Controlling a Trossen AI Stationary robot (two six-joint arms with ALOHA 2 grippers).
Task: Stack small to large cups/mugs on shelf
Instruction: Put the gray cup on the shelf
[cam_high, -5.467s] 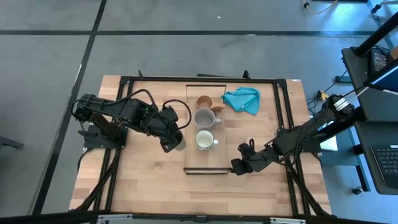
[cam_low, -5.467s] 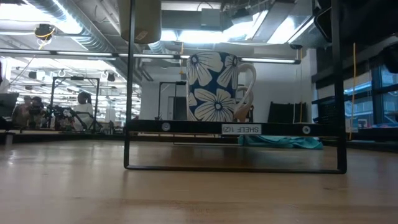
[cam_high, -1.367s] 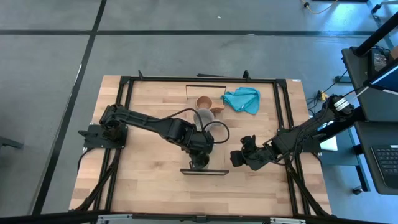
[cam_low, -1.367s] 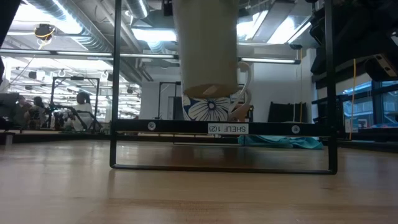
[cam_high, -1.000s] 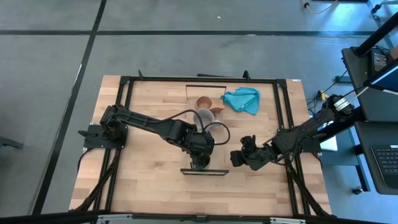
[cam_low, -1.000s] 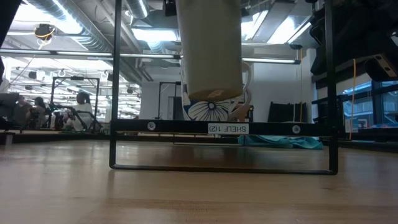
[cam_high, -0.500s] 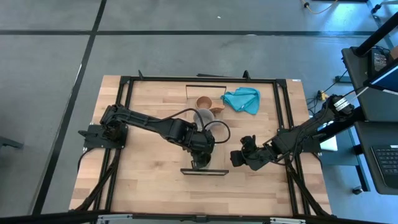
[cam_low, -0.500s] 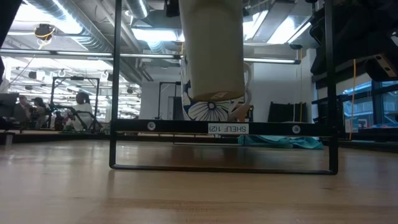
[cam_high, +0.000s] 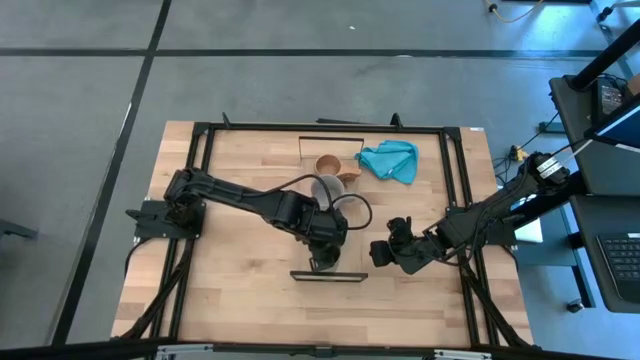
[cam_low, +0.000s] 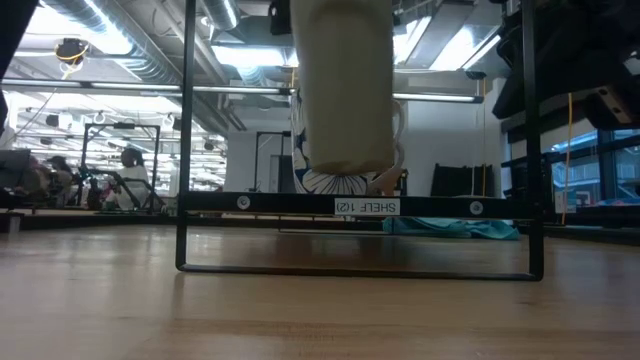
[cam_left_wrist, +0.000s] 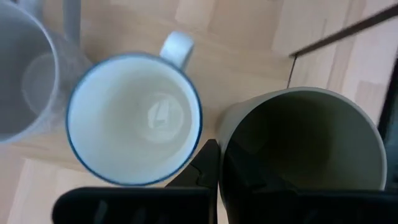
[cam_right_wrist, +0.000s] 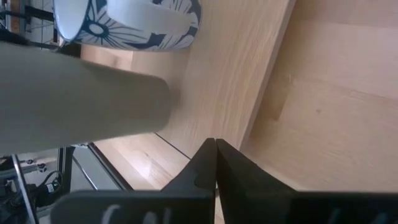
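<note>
My left gripper (cam_high: 325, 250) is over the near end of the shelf (cam_high: 345, 272) and is shut on the pale olive cup (cam_low: 340, 90), which hangs just above the shelf board (cam_low: 360, 206). On the board behind it, each on its base, stand the blue-and-white flowered mug with a whitish inside (cam_left_wrist: 134, 118), the grey mug (cam_high: 326, 186) and the tan wooden cup (cam_high: 329, 163). My right gripper (cam_high: 378, 256) is shut and low, beside the shelf's right edge near its near end. My left gripper holds the olive cup by its rim (cam_left_wrist: 227, 146), on the side facing the flowered mug. One finger (cam_left_wrist: 208, 168) lies outside the wall; the other is lost in the cup's dark inside. It comes from above. The cup hangs upright, its base (cam_low: 345, 168) clear of the board. My right gripper has its shut tips (cam_right_wrist: 215, 149) by the shelf's edge; whether they touch it I cannot tell.
A teal cloth (cam_high: 390, 158) lies on the table right of the shelf's far end. Black bracket rods (cam_low: 186, 130) rise at the shelf's near end on both sides of the hanging cup. Bare tabletop (cam_high: 230, 290) lies left of and in front of the shelf.
My left gripper has come down well, still shut on the olive cup. In the low view the cup's base now covers more of the flowered mug and sits closer to the shelf board.
</note>
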